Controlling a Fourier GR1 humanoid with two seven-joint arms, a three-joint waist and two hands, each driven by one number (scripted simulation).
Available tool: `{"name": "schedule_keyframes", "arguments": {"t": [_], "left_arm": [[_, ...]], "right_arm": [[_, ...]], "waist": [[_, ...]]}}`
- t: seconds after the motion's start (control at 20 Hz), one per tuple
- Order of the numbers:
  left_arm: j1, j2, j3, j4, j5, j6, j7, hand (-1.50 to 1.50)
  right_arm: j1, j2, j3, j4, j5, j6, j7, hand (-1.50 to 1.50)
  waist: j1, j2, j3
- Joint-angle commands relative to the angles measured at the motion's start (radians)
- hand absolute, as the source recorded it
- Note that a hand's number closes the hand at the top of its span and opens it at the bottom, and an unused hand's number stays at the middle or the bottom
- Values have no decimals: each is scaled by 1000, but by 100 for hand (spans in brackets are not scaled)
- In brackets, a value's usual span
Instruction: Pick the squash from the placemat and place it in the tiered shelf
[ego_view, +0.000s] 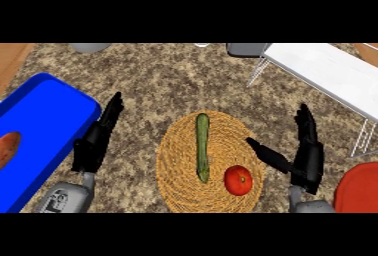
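squash: untouched on placemat near counter's front edge. right hand and left hand flanking, fingers straight, holding nothing. lift and tiered shelf drop pending.

The squash is long, slim and dark green. It lies flat, running almost straight up the frame, on the round woven straw placemat at lower centre. The white tiered shelf stands upper right, well apart.
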Motion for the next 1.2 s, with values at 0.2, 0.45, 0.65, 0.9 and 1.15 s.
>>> {"name": "schedule_keyframes", "arguments": {"t": [0.2, 0.45, 0.65, 0.9, 1.15], "left_arm": [[12, -7, 0, -42, -13, -2, 34, 0], [6, 10, 14, 1, -14, -33, 14, 0], [5, -29, 3, 37, -22, -18, -23, 0], [-59, -1, 37, 43, -2, -51, 30, 0], [-14, -15, 34, -11, -19, -34, 33, 0]], "right_arm": [[-48, -158, 199, -205, 219, 98, 461, -150], [-139, -229, 268, -317, 353, 222, 808, -150], [-276, -259, 330, -311, 367, 416, 1020, -150], [-395, -254, 419, -368, 400, 609, 1312, -150], [-472, -158, 444, -388, 446, 677, 1483, -150]], "waist": [[7, -7, -2], [4, -8, -3], [13, -4, -4], [8, -4, -3], [10, -4, -1]]}}
